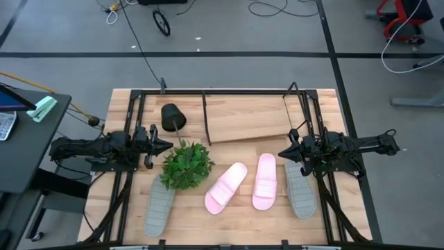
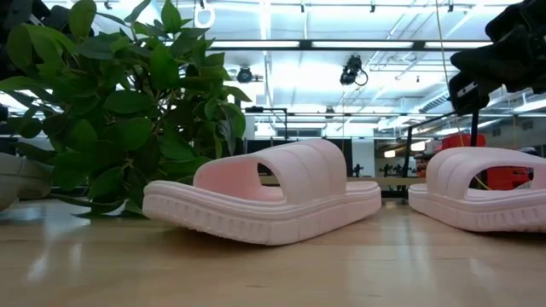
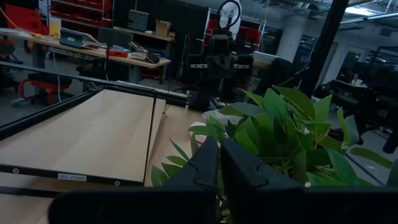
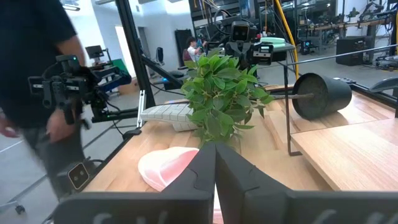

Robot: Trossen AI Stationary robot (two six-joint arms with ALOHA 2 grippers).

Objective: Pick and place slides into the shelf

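Note:
Four slides lie on the table's near half: a grey one (image 1: 159,207) sole-up at the left, two pink ones (image 1: 226,187) (image 1: 265,182) sole-down in the middle, and a grey one (image 1: 300,189) sole-up at the right. The shelf (image 1: 250,125) stands on the far half, its slanted board bare. My left gripper (image 1: 166,146) is shut and hovers just left of the plant's leaves (image 1: 186,165). My right gripper (image 1: 281,153) is shut and hovers above the far end of the right grey slide. The low view shows both pink slides (image 2: 264,196) (image 2: 486,192).
A green plant lies tipped over, its black pot (image 1: 171,117) toward the shelf's left end and its leaves (image 3: 292,130) between my left gripper and the pink slides. A person (image 4: 37,74) stands beyond the table's near side. Bare tabletop (image 1: 222,226) lies along the near edge.

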